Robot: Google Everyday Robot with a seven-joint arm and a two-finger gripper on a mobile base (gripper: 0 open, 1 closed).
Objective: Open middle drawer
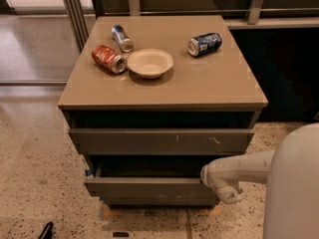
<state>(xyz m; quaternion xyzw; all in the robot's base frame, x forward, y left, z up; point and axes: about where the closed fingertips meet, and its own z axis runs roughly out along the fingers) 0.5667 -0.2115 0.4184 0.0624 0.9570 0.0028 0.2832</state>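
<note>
- A speckled terrazzo floor (35, 183) lies under a low grey-brown cabinet (162, 83), seen from above and in front. Behind it runs a dark wall with metal posts, and a shiny floor stretches off to the left.
- The cabinet's flat tan top carries four things. A red can (108, 59) lies on its side near the left edge. A silver and blue can (122, 38) lies just behind it.
- A pale bowl (150, 62) stands upright just right of the red can, very near it. A dark blue can (204, 44) lies on its side well apart, towards the back right.
- Three drawer fronts are stacked below the top. The top drawer (162, 141) is the tallest, with pale scratch marks towards its right, and has a dark gap above it.
- The middle drawer (147, 187) sits below it, plain and without a handle. It is pulled partly out, with a dark opening above its front, and it juts forward of the narrow bottom front (159, 201).
- A white robot arm (249, 168) reaches in from the right. The gripper (211, 179) is at the right end of the middle drawer, against its front edge.
- Whether the gripper is spread or closed cannot be told from this angle.
</note>
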